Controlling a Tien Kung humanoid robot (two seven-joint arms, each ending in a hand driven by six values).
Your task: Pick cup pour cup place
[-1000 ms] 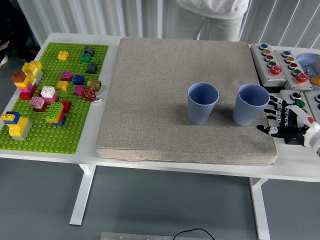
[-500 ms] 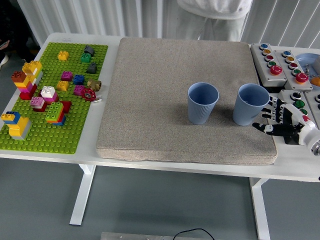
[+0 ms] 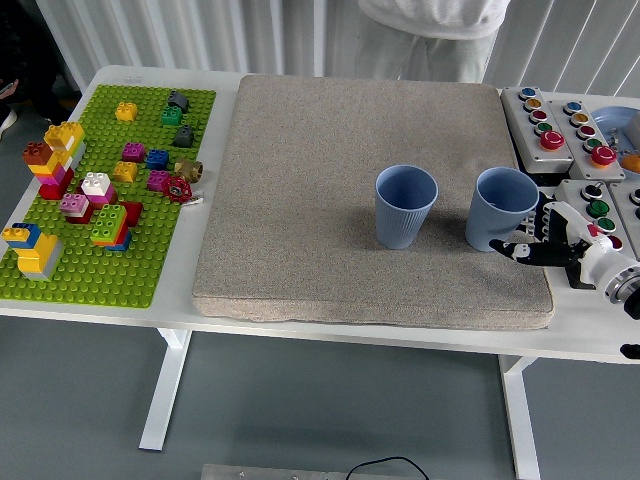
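Two blue ribbed cups stand upright on the grey mat [image 3: 330,180]. One cup [image 3: 405,205] is near the mat's middle, the other cup [image 3: 502,208] near its right edge. My right hand [image 3: 532,240] comes in from the lower right with its fingers spread. Its thumb tip touches or nearly touches the base of the right cup, and the fingers lie just beside the cup's right wall. Nothing is held. The left arm is out of view.
A green baseplate [image 3: 150,270] with several coloured bricks fills the table's left. Button boxes [image 3: 560,125] with coloured buttons sit right of the mat, close behind my hand. A person in a light top [image 3: 430,35] stands at the far side.
My right hand has moved left and slightly up, from over the button box to right beside the right cup. The cups have not moved.
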